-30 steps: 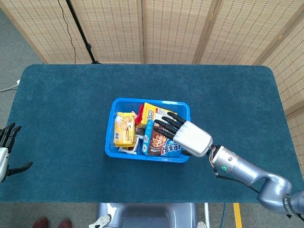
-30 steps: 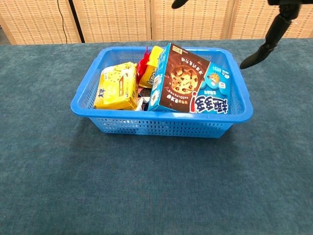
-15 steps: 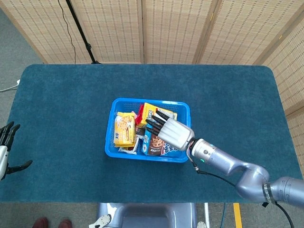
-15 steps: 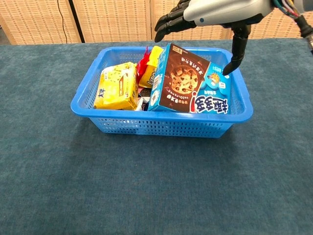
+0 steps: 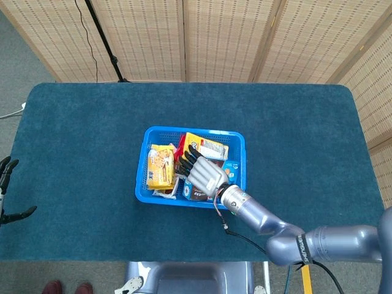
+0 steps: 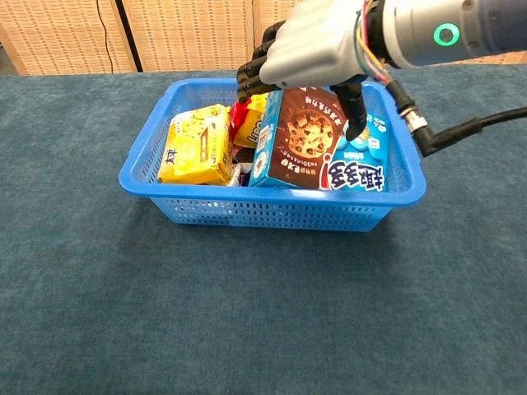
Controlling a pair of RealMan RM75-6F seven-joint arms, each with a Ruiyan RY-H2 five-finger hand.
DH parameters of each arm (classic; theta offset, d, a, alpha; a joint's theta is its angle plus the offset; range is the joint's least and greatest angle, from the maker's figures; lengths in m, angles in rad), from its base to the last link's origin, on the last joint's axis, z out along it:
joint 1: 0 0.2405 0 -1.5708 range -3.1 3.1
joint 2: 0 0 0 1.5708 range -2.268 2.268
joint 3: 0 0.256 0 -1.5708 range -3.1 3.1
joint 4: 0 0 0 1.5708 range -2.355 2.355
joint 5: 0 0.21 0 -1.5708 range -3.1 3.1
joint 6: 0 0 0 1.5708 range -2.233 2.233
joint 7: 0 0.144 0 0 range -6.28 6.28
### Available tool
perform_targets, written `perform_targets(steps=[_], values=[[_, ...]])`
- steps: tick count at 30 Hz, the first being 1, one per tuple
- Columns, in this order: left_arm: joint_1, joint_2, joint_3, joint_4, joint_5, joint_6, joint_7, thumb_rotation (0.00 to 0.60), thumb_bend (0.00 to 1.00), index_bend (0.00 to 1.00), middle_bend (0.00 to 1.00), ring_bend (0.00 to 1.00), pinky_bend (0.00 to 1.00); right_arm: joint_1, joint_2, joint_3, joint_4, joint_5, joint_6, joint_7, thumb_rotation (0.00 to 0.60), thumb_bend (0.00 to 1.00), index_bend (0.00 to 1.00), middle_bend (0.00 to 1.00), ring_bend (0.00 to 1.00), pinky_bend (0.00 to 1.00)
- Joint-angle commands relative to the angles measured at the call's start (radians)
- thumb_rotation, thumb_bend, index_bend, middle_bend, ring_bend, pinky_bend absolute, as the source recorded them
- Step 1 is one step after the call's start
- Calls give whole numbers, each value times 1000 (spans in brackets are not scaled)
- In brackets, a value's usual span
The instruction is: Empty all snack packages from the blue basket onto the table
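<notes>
So the blue basket (image 5: pixel 142 184) sits pretty much dead centre on the teal table (image 5: pixel 73 135), and it's packed with snacks. In the chest view the biggest thing in there is the cookie box (image 6: pixel 306 144), blue with chocolate-chip cookies printed on it, standing tilted up against the near wall at about 5 o'clock inside the basket. Over at 9 o'clock there's a yellow snack pack (image 6: pixel 198 144) lying along the left side. Between the two, toward 12 o'clock, a yellow-and-white pack (image 5: pixel 208 147) leans at the far wall with a bit of red wrapper (image 6: pixel 240 117) poking up beside it.

The right hand (image 6: pixel 317 49) is right over the top edge of the cookie box. Its dark fingers (image 6: pixel 255 70) are slightly apart and point left over the box's upper left edge and the red wrapper, while the thumb (image 6: pixel 356 111) comes down over the front face on the right. Honestly can't tell if it's actually squeezing the box or just touching it.

The left hand (image 5: pixel 7 190) is way out at 9 o'clock, at the table's left edge, well apart from the basket. Fingers spread, nothing in it.

Behind the table at 12 o'clock there's a row of woven screens (image 5: pixel 226 37).
</notes>
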Motion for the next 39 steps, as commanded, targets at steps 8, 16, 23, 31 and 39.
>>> perform_targets(steps=[8, 16, 23, 31, 39], values=[[-1, 12, -5, 16, -8, -14, -46, 600, 0, 0, 0, 0, 0, 235, -185, -86, -41, 333, 246, -254, 600, 0, 101, 0, 0, 0], [-1, 20, -4, 29, -2, -22, -80, 600, 0, 0, 0, 0, 0, 246, -215, -112, 36, 259, 197, -203, 600, 2, 332, 68, 0, 28], [-5, 19, -3, 27, -4, -30, -74, 600, 0, 0, 0, 0, 0, 169, -165, -152, 94, -51, 94, -5, 600, 264, 657, 419, 208, 343], [-7, 18, 1, 19, 5, -32, -65, 600, 0, 0, 0, 0, 0, 98, -71, -162, 60, -320, 124, 135, 600, 316, 694, 462, 317, 479], [-11, 16, 8, 10, 15, -37, -52, 600, 0, 0, 0, 0, 0, 31, 77, -148, -28, -481, 188, 211, 600, 324, 705, 473, 328, 494]])
